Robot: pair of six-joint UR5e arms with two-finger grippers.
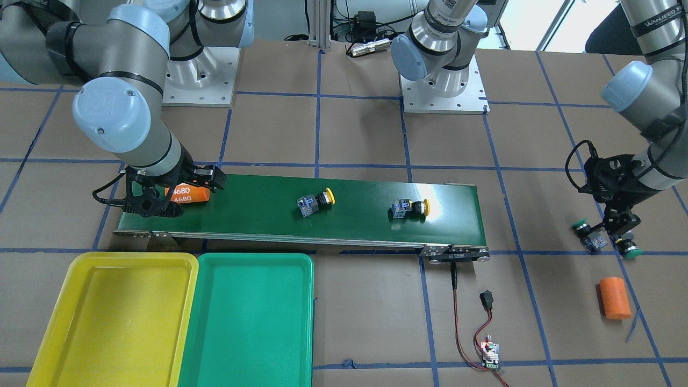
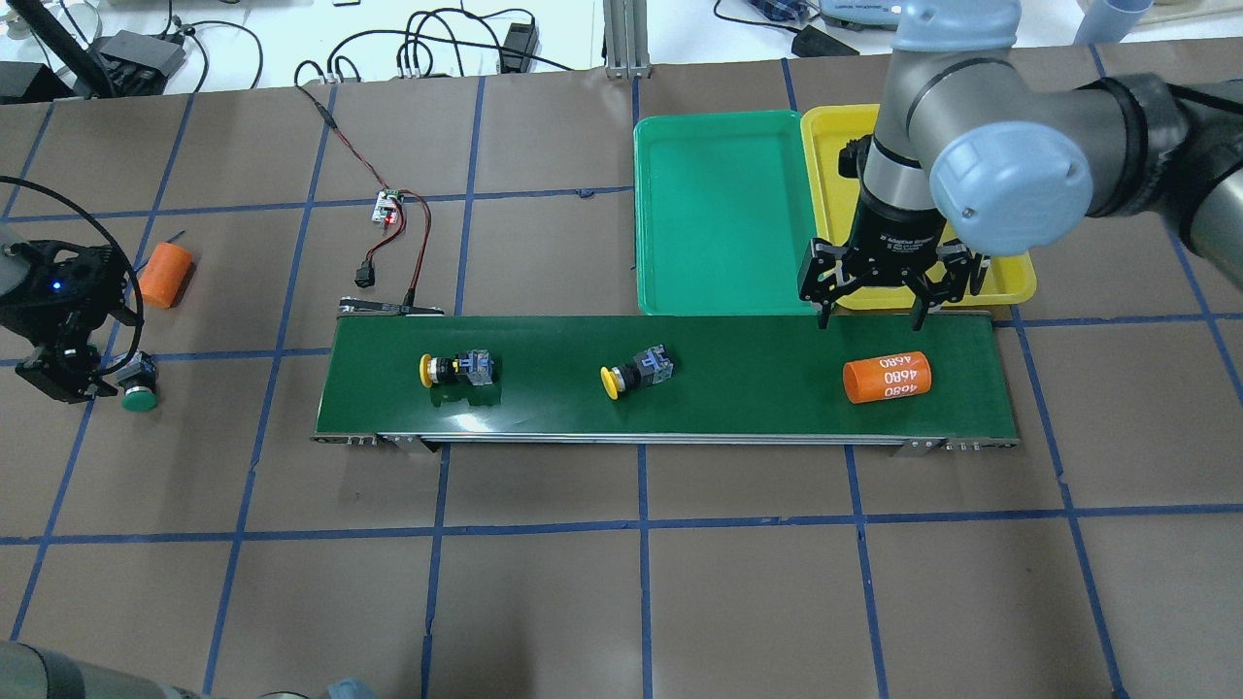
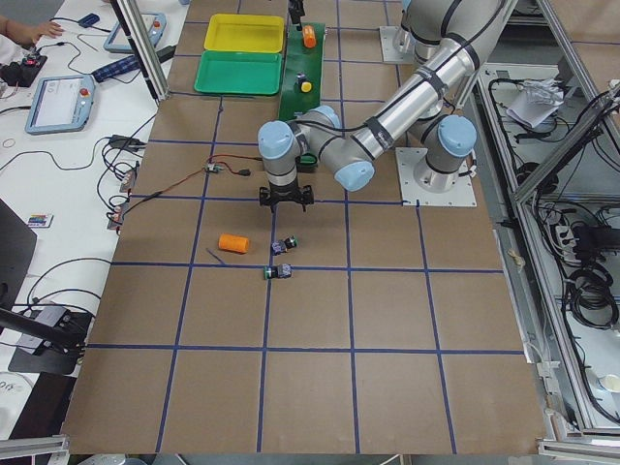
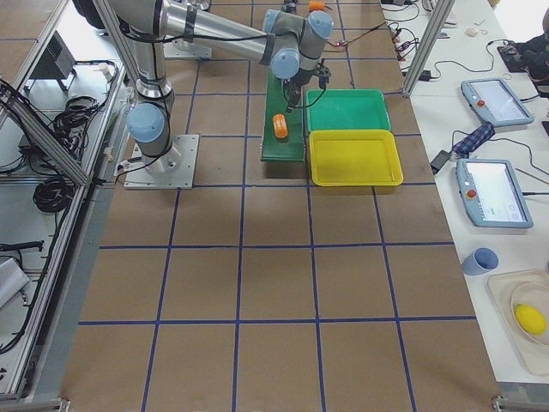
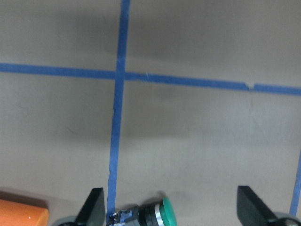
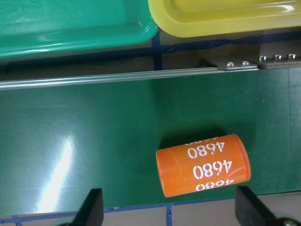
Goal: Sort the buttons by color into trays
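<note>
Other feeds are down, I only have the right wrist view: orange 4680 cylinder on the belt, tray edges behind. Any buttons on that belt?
Observer: Yes. Two yellow buttons lie on the belt, both on the left arm's side of the cylinder.
Operator: And the green ones?
Observer: Two green buttons lie on the table past the belt's far end, by the left gripper.
Operator: Is it holding one?
Observer: No. Its jaws stand wide apart, and the left wrist view shows one of them lying on the table between them.
</note>
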